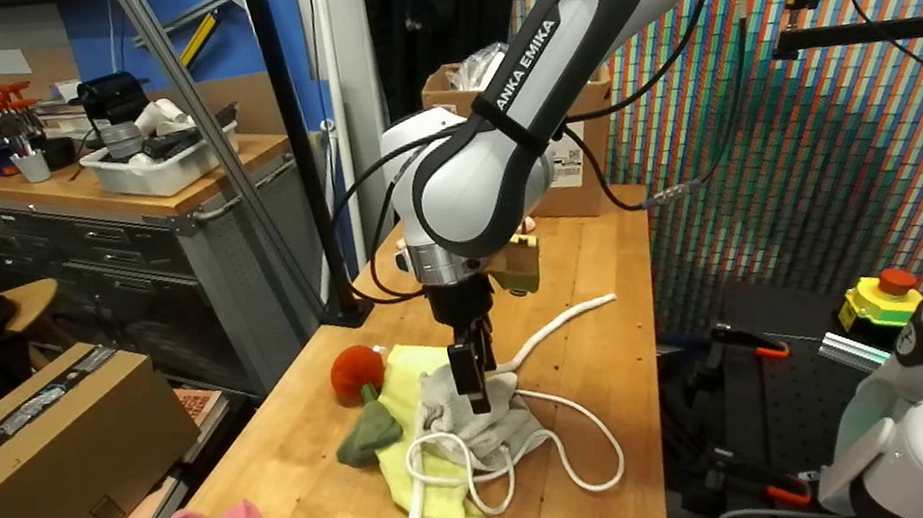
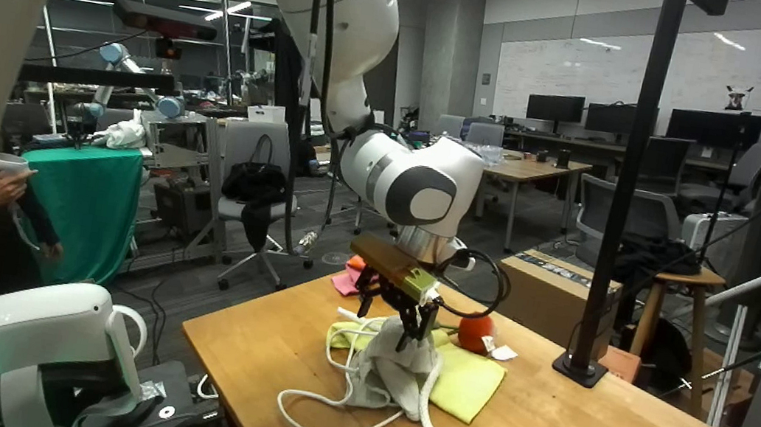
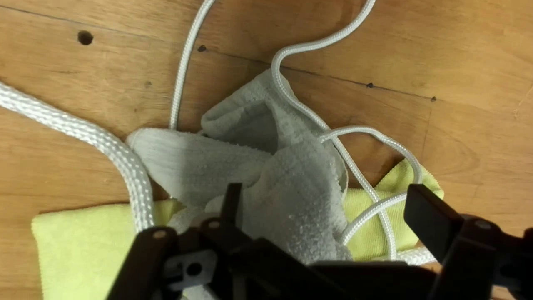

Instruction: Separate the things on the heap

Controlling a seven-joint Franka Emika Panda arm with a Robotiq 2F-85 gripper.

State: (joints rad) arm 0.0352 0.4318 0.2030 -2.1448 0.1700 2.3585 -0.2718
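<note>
In an exterior view, a white plastic bin [image 1: 134, 179] at ten o'clock held a grey tub [image 1: 122, 143] among jumbled pieces [image 1: 175, 145] hard to make out, and an open cardboard box [image 1: 568, 200] toward one o'clock, partly hidden behind the arm [image 1: 543, 74], had clear plastic [image 1: 476, 69] showing at its top. Toward six o'clock there, a bunched grey cloth [image 1: 496, 429] and looped white rope [image 1: 585, 307] lay partly on a yellow cloth [image 1: 401, 389] on the wooden table [image 1: 613, 513], with a red plush ball [image 1: 357, 373] at the grey cloth's ten o'clock. The gripper [image 3: 327, 200] hung over the grey cloth, its fingers parted; whether they touched it, I could not tell.
</note>
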